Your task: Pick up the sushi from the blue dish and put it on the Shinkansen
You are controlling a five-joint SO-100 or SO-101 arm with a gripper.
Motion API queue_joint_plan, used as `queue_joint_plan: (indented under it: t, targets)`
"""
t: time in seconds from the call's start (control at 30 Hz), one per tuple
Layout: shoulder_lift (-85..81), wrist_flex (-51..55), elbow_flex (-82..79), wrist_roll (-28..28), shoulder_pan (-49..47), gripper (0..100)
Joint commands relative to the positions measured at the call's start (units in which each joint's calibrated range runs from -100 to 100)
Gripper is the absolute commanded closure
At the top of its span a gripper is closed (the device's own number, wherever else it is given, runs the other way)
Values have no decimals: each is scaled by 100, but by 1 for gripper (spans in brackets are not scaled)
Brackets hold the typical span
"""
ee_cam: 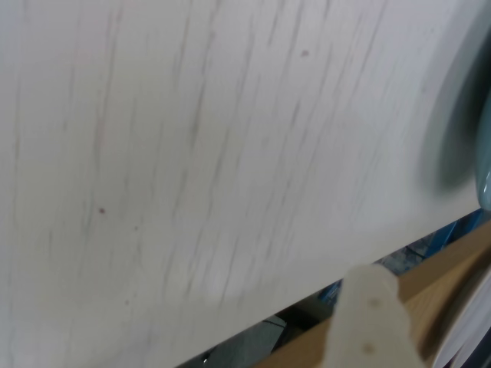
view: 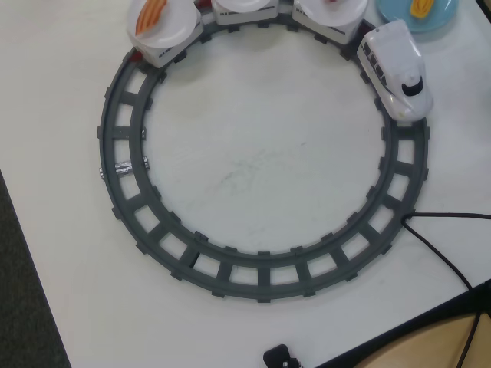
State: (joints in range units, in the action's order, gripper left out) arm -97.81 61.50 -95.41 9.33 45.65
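The yellow-orange sushi [view: 423, 8] lies on the light-blue dish [view: 391, 11] at the top right edge of the overhead view. The white Shinkansen [view: 395, 65] stands on the grey ring track [view: 253, 272] just below the dish, nose pointing down. It pulls cars topped with white plates [view: 175, 31]. The arm does not show in the overhead view. In the blurred wrist view, one pale finger [ee_cam: 372, 318] rises from the bottom edge over the table's rim. A teal sliver of the dish [ee_cam: 486, 172] sits at the right edge. The other finger is out of view.
The rear car's plate carries an orange piece with white stripes [view: 149, 17]. Two more plated cars [view: 330, 14] sit along the top. A black cable [view: 445, 253] runs from the track to the lower right. The table edge slants along the left and the bottom right.
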Motion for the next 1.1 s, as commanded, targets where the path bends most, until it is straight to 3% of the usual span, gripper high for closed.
queue_joint_plan:
  t: [0.0, 0.7, 0.9, 1.07]
  targets:
    - [-27, -19, 17, 21, 4, 69]
    - [7, 58, 169, 37, 57, 69]
    - [73, 1214, 1659, 21, -23, 69]
    - [140, 1376, 2970, 53, -23, 69]
